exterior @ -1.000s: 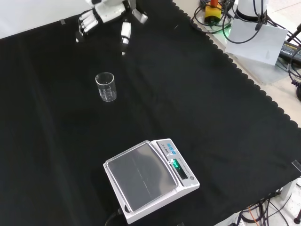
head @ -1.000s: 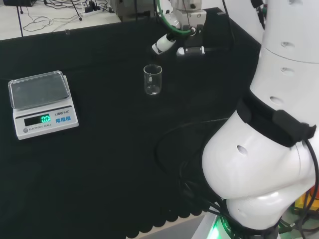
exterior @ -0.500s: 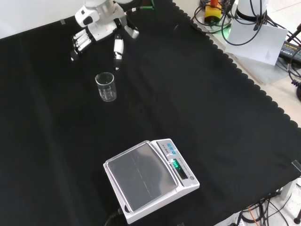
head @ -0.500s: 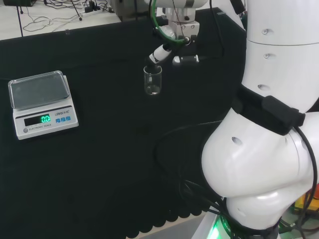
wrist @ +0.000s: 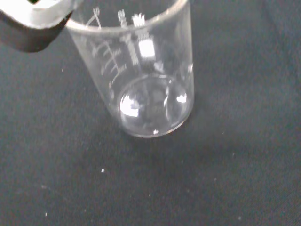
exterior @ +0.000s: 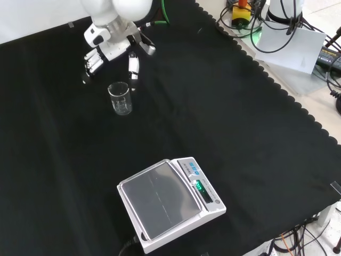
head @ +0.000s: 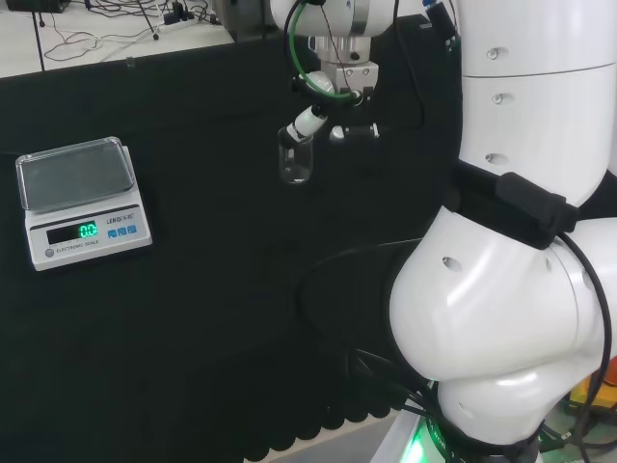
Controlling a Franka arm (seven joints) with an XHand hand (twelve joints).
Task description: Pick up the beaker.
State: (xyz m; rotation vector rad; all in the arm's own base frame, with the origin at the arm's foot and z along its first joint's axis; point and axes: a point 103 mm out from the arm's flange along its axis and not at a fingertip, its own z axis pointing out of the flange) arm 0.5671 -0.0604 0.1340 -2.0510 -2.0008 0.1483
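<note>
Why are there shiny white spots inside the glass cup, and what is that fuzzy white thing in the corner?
In the wrist view the shiny spots are glare from lights, reflected on the round bottom of the clear beaker. The fuzzy white and black shape at the corner is part of the hand, too near the camera to be in focus. In the front view the beaker shows mostly by its bright rim against the black cloth.

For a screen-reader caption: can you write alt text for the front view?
A robot hand with spread, straight fingers hovers just behind a clear glass beaker standing upright on black cloth, not yet touching it. A white scale sits nearer the camera.
</note>
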